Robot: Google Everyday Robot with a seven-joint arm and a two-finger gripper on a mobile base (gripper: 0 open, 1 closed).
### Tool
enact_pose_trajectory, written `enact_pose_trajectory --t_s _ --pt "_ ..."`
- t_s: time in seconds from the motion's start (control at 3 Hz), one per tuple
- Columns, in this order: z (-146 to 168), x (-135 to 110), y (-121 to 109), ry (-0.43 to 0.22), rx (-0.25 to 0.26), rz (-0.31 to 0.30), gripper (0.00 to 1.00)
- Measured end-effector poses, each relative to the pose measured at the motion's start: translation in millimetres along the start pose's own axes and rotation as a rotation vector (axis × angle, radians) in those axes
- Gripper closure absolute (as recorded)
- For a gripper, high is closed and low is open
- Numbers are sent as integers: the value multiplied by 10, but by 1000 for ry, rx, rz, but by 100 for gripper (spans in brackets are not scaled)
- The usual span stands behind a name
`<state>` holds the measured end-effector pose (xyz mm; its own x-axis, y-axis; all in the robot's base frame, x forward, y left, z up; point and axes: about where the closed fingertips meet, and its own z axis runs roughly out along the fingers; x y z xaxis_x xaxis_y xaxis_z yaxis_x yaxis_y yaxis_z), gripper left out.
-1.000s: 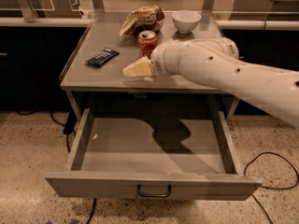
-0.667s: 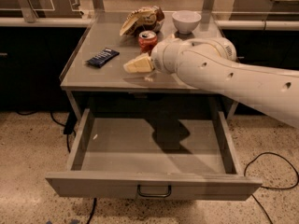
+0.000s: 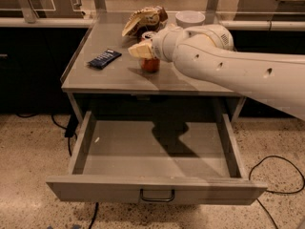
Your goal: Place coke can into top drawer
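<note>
The top drawer (image 3: 95,189) stands pulled open, below the gripper (image 3: 141,50) and nearer the camera. The gripper hovers over the grey table (image 3: 114,79), right at the upright coke can (image 3: 150,65); whether it grasps the can, I cannot tell. A dark blue wrapper (image 3: 104,58) lies to its left. Beyond it sit a snack bag (image 3: 145,19) and a white bowl (image 3: 189,18).

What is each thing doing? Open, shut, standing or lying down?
gripper: at the can, over the table.
can: standing upright on the table.
drawer: open, no can inside.
bag: lying crumpled at the back.
bar: lying flat.
bowl: upright.
</note>
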<state>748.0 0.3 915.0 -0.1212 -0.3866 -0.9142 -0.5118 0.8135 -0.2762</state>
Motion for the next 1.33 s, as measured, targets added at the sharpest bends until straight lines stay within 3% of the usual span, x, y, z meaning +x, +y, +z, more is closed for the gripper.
enact_pose_trajectory --t_s 0.33,0.67,1.0,1.33 --pt "0 0 0 0 0 0 19" --pt "0 -1 0 0 0 0 0" --pt "-2 -2 1 0 0 0 100" --pt "-92 -36 43 -4 -6 -6 100"
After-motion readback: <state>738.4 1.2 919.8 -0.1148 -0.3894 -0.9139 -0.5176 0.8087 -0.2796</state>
